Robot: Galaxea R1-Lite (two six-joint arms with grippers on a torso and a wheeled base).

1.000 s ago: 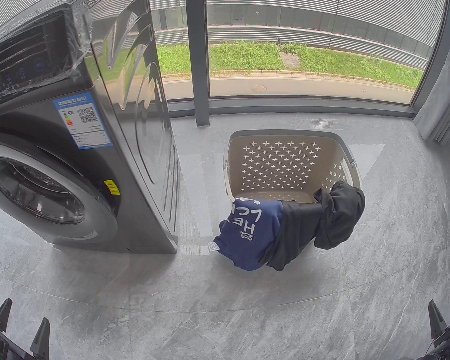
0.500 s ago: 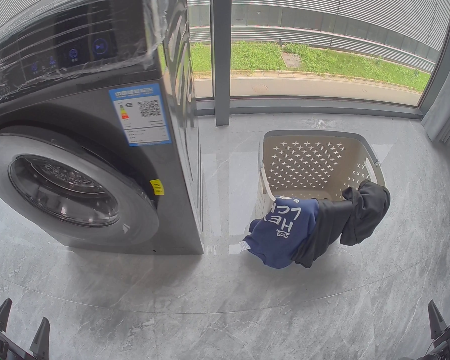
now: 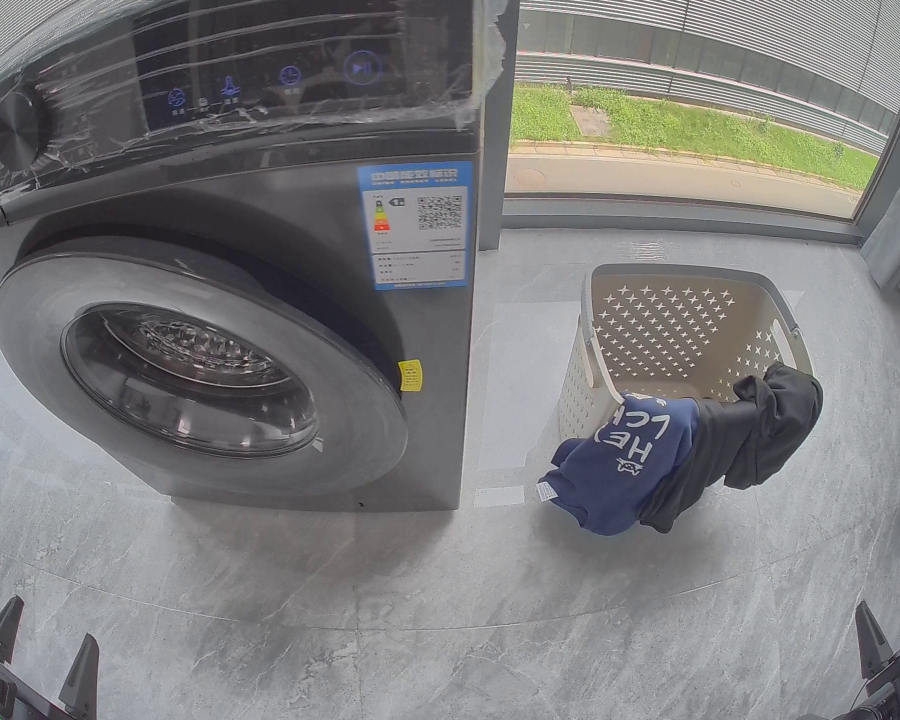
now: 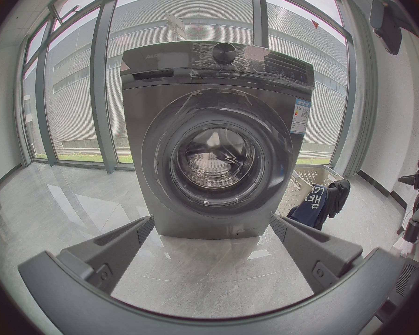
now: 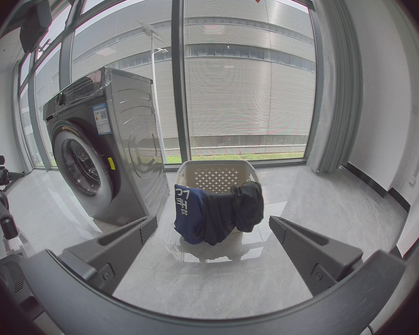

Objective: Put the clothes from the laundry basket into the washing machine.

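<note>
The washing machine (image 3: pixel 270 202) stands at the left, its round door (image 3: pixel 195 377) shut; the laundry basket (image 3: pixel 690 277) sits on the floor (image 3: pixel 470 602) to its right, with a blue shirt (image 3: pixel 620 462) and a black garment (image 3: pixel 760 432) draped over its near rim, partly outside. The left gripper (image 3: pixel 48 642) and right gripper (image 3: pixel 892 602) sit near and low, fingers spread and empty. A tug on the overhang could tip the light basket or drag both garments onto the floor; clothes carried over first would meet a closed door.

Floor (image 3: pixel 450 612): glossy grey stone-look tiles.
Standing on it, left: washing machine (image 3: pixel 300 252), door shut.
Standing on it, right: laundry basket (image 3: pixel 685 327), upright, near the machine.
</note>
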